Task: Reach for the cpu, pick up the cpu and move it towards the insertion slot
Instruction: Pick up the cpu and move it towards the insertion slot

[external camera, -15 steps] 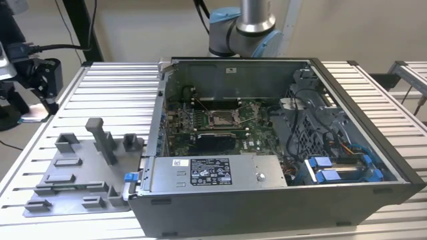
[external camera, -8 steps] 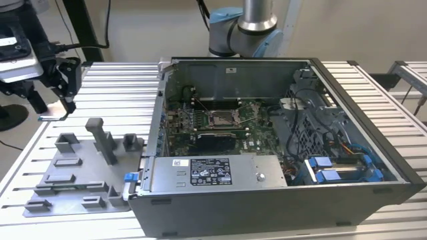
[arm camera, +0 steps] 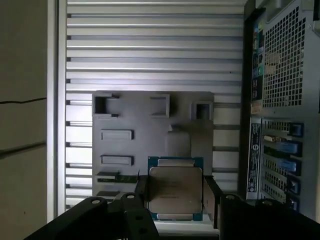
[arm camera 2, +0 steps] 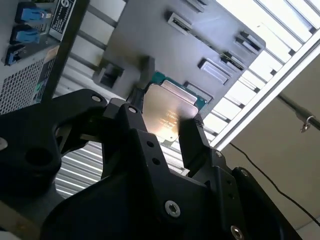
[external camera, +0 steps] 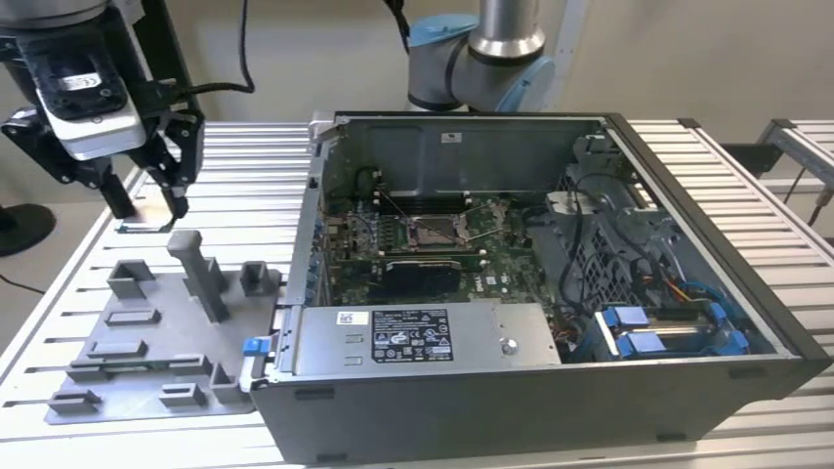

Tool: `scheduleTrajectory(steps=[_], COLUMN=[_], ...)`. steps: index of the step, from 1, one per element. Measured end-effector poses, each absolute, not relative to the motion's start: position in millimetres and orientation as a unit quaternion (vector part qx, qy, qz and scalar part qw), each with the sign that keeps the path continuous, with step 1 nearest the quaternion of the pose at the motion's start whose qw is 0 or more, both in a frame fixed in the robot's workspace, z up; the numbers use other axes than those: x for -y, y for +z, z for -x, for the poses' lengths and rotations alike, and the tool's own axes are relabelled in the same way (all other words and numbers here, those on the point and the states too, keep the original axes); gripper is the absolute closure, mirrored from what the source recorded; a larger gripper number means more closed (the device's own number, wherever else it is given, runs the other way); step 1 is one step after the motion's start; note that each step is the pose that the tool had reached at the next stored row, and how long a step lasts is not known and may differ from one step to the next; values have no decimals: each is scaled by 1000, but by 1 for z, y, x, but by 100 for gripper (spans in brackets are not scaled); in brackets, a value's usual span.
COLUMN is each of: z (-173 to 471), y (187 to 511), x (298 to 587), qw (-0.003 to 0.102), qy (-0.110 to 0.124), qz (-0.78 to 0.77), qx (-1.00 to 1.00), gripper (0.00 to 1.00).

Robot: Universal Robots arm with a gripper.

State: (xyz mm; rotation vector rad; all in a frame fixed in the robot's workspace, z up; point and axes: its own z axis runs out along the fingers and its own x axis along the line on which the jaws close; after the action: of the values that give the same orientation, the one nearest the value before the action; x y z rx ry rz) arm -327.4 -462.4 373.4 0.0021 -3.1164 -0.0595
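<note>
1. Holding the cpu [arm camera: 175,192], a small flat square chip with a silvery metal top and a green edge, the black two-fingered gripper [arm camera: 175,200] has closed its fingers [arm camera 2: 192,142] against two opposite sides of the chip; both wrist views show the chip pinched between them.
2. In the exterior view the gripper [external camera: 146,210] hangs at the exterior view's upper left, lifted clear of the slatted aluminium worktop [external camera: 78,254], with the chip [external camera: 144,226] seen edge-on as a thin pale strip at the fingertips.
3. Below the gripper lies the flat grey plastic fixture plate [arm camera: 150,135] with raised blocks and shallow rectangular pockets; the chip is above it, not touching it, in the first wrist view.
4. The same plate [external camera: 144,352] sits in the exterior view just beside the open black and grey computer case [external camera: 548,293], which stands to the gripper's side, toward the exterior view's right.
5. The insertion slot [external camera: 431,231], a small square socket with a shiny silver frame and dark centre on the green circuit board [external camera: 495,269], lies inside the case, well apart from the gripper and the chip.
6. The grey and blue robot arm [external camera: 489,49] rises behind the case.
</note>
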Motion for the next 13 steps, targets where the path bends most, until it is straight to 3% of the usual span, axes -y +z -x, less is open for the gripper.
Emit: scheduleTrajectory(steps=[13], z=[268], y=[373], x=[460], qw=[13], qy=[-23], qz=[-1], qx=[1000], gripper=[100])
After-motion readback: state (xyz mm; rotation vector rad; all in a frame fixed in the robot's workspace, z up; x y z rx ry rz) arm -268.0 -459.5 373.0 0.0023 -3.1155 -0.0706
